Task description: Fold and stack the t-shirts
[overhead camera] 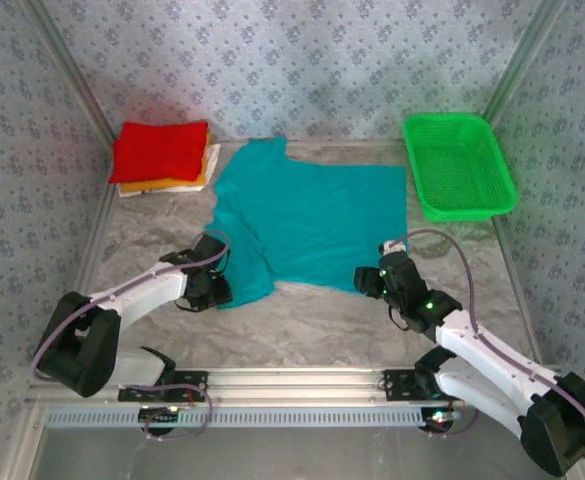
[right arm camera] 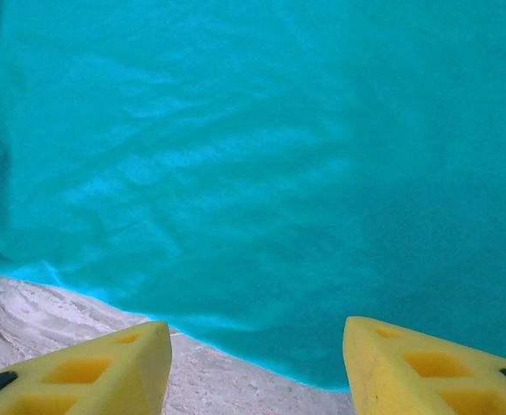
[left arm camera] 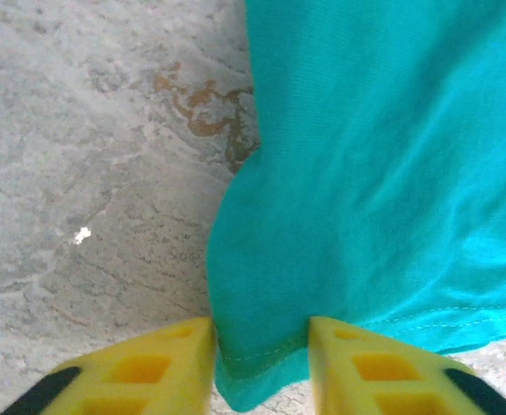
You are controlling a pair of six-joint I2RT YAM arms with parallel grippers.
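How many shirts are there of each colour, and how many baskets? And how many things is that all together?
teal shirt: 1
red shirt: 1
orange-yellow shirt: 1
white shirt: 1
green basket: 1
Total: 5 things, 4 shirts and 1 basket.

One camera sits high above and behind my arms, looking down on the whole table [overhead camera: 302,330]. The other two ride my wrists, close over my left gripper [left arm camera: 261,337] and right gripper [right arm camera: 257,337], each facing just ahead of it. All three share the teal t-shirt [overhead camera: 312,225].
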